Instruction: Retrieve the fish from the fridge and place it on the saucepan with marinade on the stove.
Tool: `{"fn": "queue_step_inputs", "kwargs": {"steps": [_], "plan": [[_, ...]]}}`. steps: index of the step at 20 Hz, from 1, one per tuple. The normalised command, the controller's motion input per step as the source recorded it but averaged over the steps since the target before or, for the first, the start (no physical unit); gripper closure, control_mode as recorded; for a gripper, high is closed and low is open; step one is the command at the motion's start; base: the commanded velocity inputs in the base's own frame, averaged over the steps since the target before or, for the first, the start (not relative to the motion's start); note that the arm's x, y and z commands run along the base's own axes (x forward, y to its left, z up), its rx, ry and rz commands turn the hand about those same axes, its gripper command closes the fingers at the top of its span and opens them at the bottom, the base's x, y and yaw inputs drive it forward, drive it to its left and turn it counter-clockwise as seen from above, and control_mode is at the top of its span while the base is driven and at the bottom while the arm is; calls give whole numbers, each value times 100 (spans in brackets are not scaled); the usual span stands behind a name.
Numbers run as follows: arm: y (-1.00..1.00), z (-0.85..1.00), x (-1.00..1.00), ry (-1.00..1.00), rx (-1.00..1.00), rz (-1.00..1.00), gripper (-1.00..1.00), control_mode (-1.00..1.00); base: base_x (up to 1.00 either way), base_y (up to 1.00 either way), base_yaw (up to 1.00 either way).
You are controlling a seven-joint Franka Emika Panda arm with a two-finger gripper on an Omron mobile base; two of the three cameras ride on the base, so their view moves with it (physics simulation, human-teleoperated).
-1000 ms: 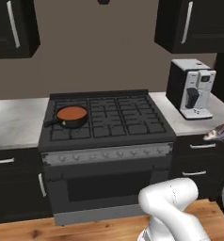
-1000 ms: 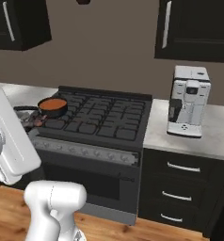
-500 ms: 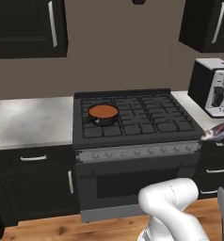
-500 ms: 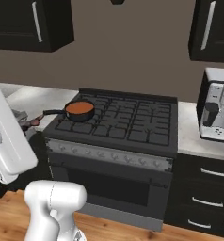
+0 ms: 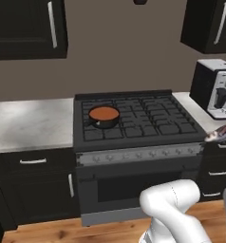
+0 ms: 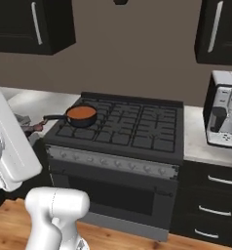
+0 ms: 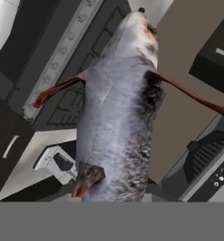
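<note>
The silvery grey fish (image 7: 118, 108) hangs lengthwise close in front of the hand camera, red fins spread, and hides the gripper's fingers; the gripper is shut on it. Its head pokes in at the right edge of the left base view (image 5: 221, 133). In the right base view the fish (image 6: 29, 128) shows beside my white arm. The black saucepan (image 5: 104, 118) with orange-brown marinade (image 5: 104, 113) sits on the left front burner of the stove (image 5: 148, 124). From the right, the saucepan (image 6: 82, 117) stands with its handle pointing left on the stove (image 6: 137, 129).
A coffee machine (image 5: 217, 90) (image 6: 226, 114) stands on the counter right of the stove. A grey counter (image 5: 29, 124) runs to its left. Dark cabinets hang above, drawers sit below. My white arm link (image 6: 10, 141) rises at the left.
The whole picture slid right over the first half second as the base drove, bringing the stove toward the middle; since then it has barely shifted. The fish stays held in the same spot.
</note>
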Motion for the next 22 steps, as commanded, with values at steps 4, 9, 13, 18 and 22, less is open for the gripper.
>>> {"fn": "queue_step_inputs", "kwargs": {"steps": [4, 9, 13, 18, 22], "plan": [[0, 0, 0, 0, 0, 0, 100, 100, 36, 58, 0], [0, 0, 0, 0, 0, 0, 100, 100, 38, 70, 0], [0, 0, 0, 0, 0, 0, 100, 100, 25, 52, 0], [0, 0, 0, 0, 0, 0, 100, 100, 16, -1, -6], [0, 0, 0, 0, 0, 0, 100, 100, 14, -16, -5]]}}
